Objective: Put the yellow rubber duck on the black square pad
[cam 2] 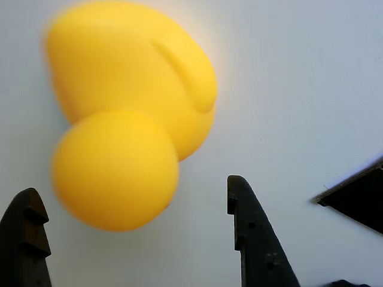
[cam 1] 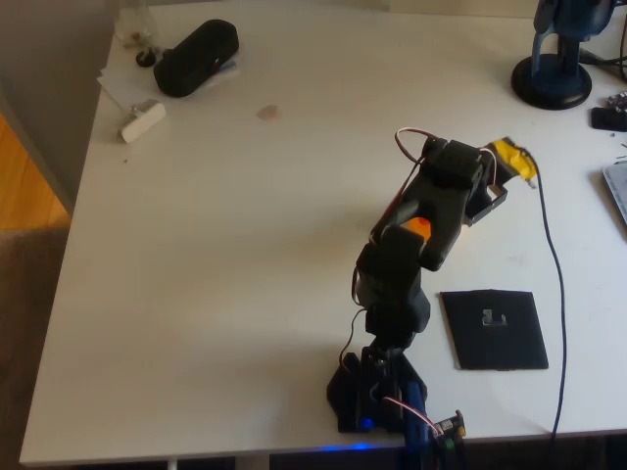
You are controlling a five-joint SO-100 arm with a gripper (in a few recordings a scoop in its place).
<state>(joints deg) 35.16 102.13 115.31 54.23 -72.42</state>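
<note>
- The arm [cam 1: 407, 264] is matte black and built from blocky, boxy segments.
- An orange patch [cam 1: 418, 227] shows through a gap in the segment behind the gripper.
- Yellow tape [cam 1: 513, 160] is wrapped around the gripper [cam 1: 505, 176] at its far end.
- A thin red-and-white cable [cam 1: 409, 137] loops out just behind the gripper, and another [cam 1: 407, 406] curls at the base.
- A blue light [cam 1: 365, 424] glows at the base [cam 1: 377, 392], farthest from the gripper.
- In the wrist view the two fingers [cam 2: 254, 236] are black, tapered to blunt tips, with stepped inner edges and small round holes.
</note>
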